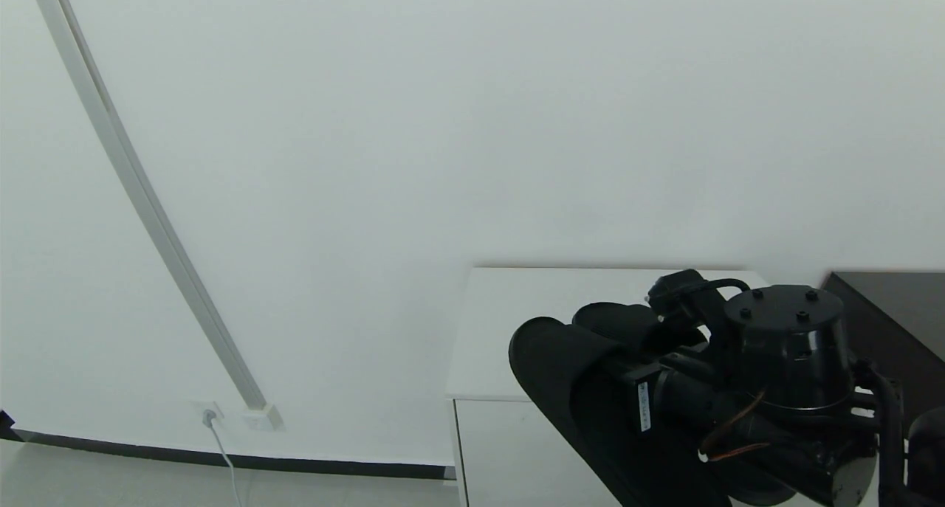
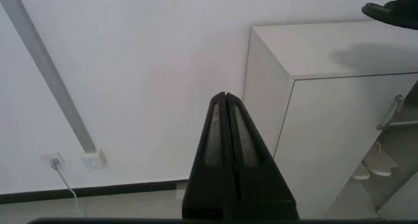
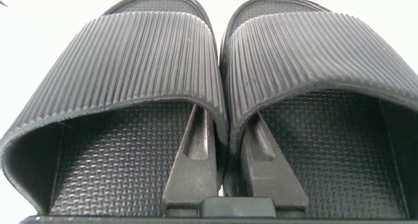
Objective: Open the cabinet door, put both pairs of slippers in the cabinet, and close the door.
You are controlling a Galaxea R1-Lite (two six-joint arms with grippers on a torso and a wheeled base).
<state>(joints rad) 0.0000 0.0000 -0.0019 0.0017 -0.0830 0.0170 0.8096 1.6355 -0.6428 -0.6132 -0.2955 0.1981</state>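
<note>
- Black ribbed rubber slippers, a pair set side by side, hang from the right gripper. One finger sits inside each shoe, pinching the two adjoining inner walls together so both travel as one.
- In the head view the pair sits high over the front of the white box-shaped cabinet, probably to clear its top before going down to the opening.
- White cabinet door looks swung open; pale slippers seem to rest on a shelf inside.
- Left gripper is pressed closed on nothing, parked aside of the cabinet, out of the way.
</note>
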